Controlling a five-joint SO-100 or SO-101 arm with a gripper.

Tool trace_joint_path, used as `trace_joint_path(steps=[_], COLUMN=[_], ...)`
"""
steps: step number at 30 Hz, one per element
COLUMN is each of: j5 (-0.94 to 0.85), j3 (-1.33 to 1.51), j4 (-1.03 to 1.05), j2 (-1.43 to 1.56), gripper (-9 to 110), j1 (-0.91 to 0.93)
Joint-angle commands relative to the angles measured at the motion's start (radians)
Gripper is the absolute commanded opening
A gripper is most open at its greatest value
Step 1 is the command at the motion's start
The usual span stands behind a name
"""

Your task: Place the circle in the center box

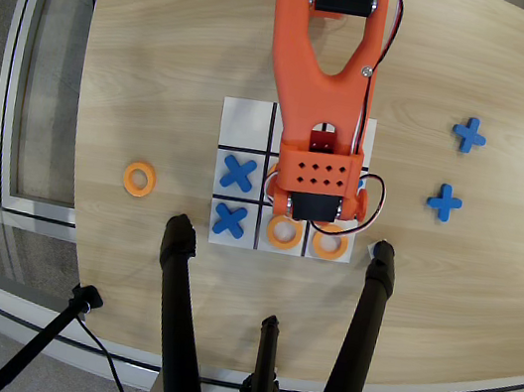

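The white 3x3 board (246,123) lies in the middle of the table. My orange arm reaches down over it, and its wrist block covers the center box. The gripper (311,212) is underneath the wrist, so its fingers are hidden and I cannot tell whether it holds a circle. One orange ring (284,232) lies in the bottom middle square and another (330,244) in the bottom right square, both partly under the wrist. A third ring (139,179) lies loose on the table, left of the board.
Blue crosses sit in the board's middle left square (238,173) and bottom left square (230,220). Two more crosses (469,135) (444,201) lie on the table at right. Black tripod legs (176,302) (361,323) stand along the near edge.
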Motion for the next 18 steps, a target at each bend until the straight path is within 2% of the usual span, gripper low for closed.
trace_joint_path(steps=[1, 8, 18], j5=[0.003, 0.009, 0.014], j3=[-0.041, -0.043, -0.075], j4=[-0.006, -0.006, 0.006], j2=[0.008, 0.009, 0.037], gripper=[0, 2, 13], j1=[-0.011, -0.015, 0.018])
